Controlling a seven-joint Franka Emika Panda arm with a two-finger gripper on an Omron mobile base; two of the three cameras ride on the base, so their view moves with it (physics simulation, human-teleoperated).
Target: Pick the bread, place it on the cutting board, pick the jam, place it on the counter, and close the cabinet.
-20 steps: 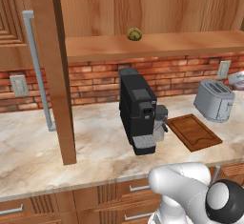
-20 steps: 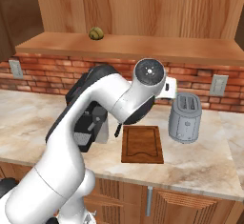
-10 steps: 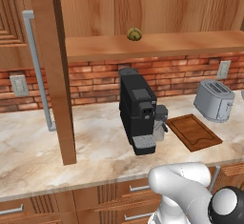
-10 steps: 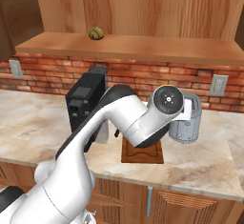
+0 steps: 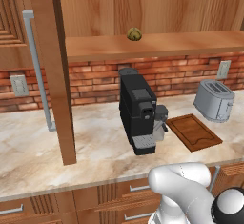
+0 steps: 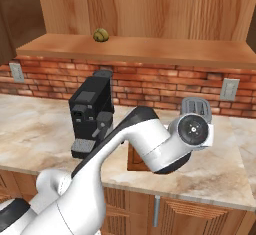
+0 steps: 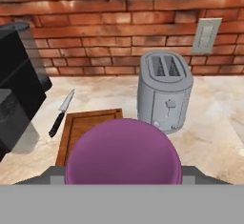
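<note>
A purple jam jar (image 7: 123,154) bulges up at the bottom of the hand view, with my gripper (image 7: 123,174) shut on it; the jar hides the fingertips. It hangs above the near end of the dark cutting board (image 7: 81,125), in front of the toaster. My wrist (image 6: 196,129) covers part of the board (image 6: 132,160) in the right base view. The bread (image 5: 134,34) (image 6: 101,35) sits on the shelf of the open cabinet (image 5: 157,8). Its door (image 5: 52,70) stands out edge-on at the left. The beige counter (image 5: 28,147) (image 7: 209,137) runs beneath.
A black coffee machine (image 5: 139,111) (image 6: 90,111) stands left of the board. A silver toaster (image 5: 214,100) (image 7: 164,92) stands to its right. A knife (image 7: 62,113) lies on the counter between machine and board. Outlets (image 7: 206,35) sit on the brick wall.
The arm has swung right and down, from in front of the coffee machine to in front of the toaster, carrying the jam. The bread and board stayed put.
</note>
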